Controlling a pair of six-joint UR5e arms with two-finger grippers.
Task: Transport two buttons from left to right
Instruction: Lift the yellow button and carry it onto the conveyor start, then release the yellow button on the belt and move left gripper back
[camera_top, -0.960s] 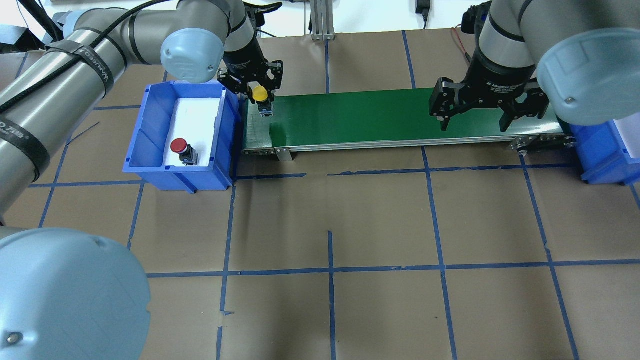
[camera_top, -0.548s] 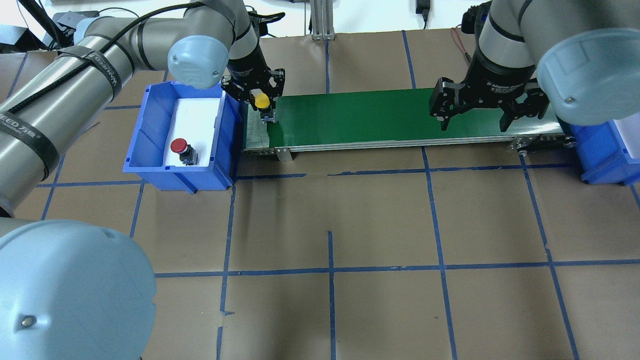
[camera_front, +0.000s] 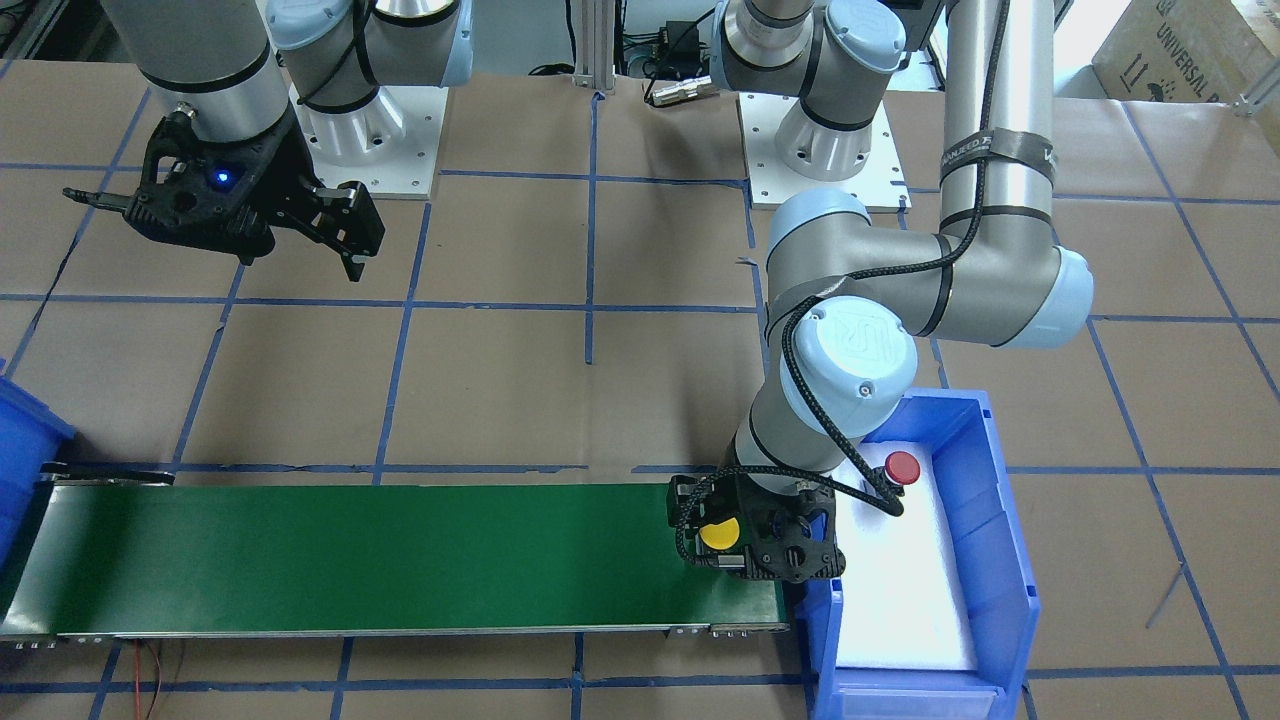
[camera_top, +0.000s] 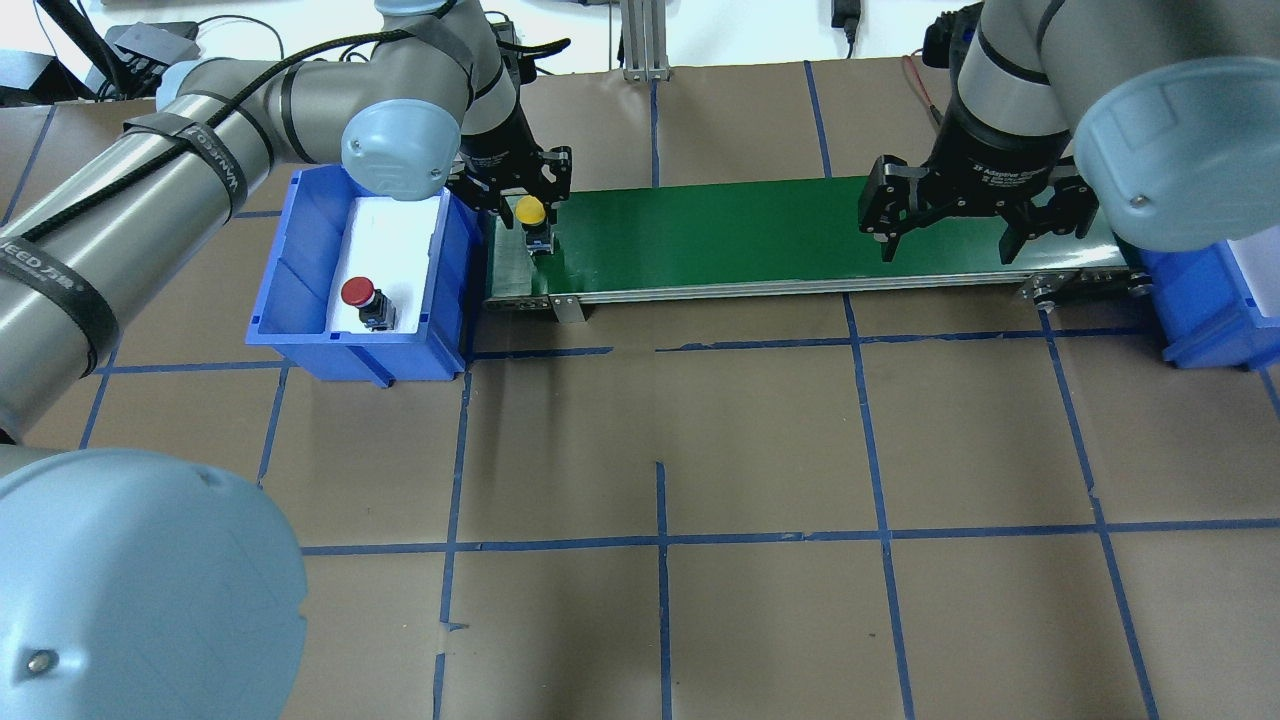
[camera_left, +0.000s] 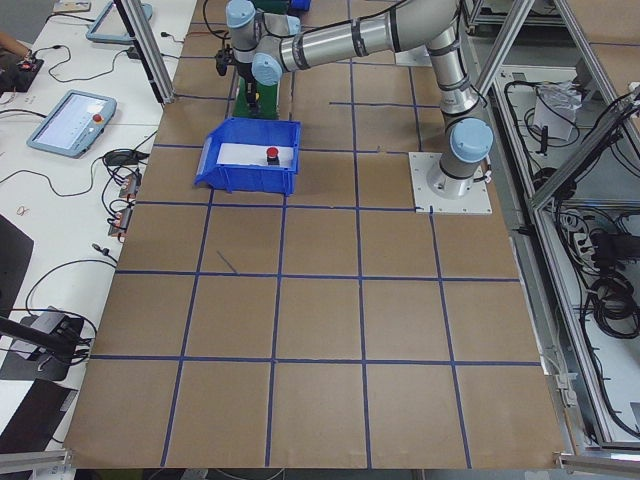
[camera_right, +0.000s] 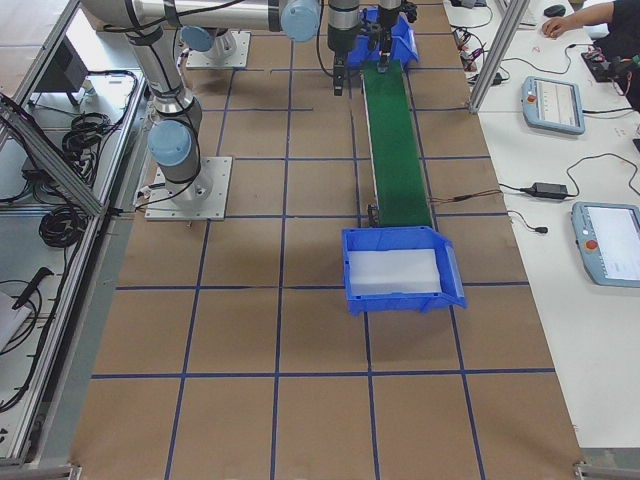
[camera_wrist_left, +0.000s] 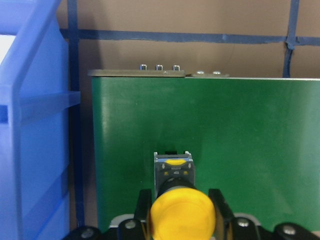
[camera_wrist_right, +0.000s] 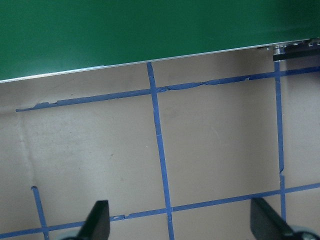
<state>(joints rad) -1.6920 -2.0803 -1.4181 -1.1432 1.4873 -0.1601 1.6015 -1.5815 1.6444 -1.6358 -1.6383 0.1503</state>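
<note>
1. The red button (camera_top: 357, 292) lay in the left blue bin (camera_top: 300, 262), not yet moved.
2. The left gripper (camera_wrist_left: 181, 206) was letting go of the yellow button (camera_front: 719, 533) on the left end of the green belt (camera_top: 750, 235); neither button had reached the right.
3. The right gripper (camera_top: 945, 255) hung open, empty.

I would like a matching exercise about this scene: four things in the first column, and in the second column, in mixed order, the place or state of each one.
Column one:
1. yellow button
2. red button
3. left gripper
4. right gripper

Column two:
A. open, holding nothing
B. lies in the blue bin, on white padding
C. letting go of a button
D. on the end of the green belt

Pairs: 1-D, 2-B, 3-C, 4-A
</note>
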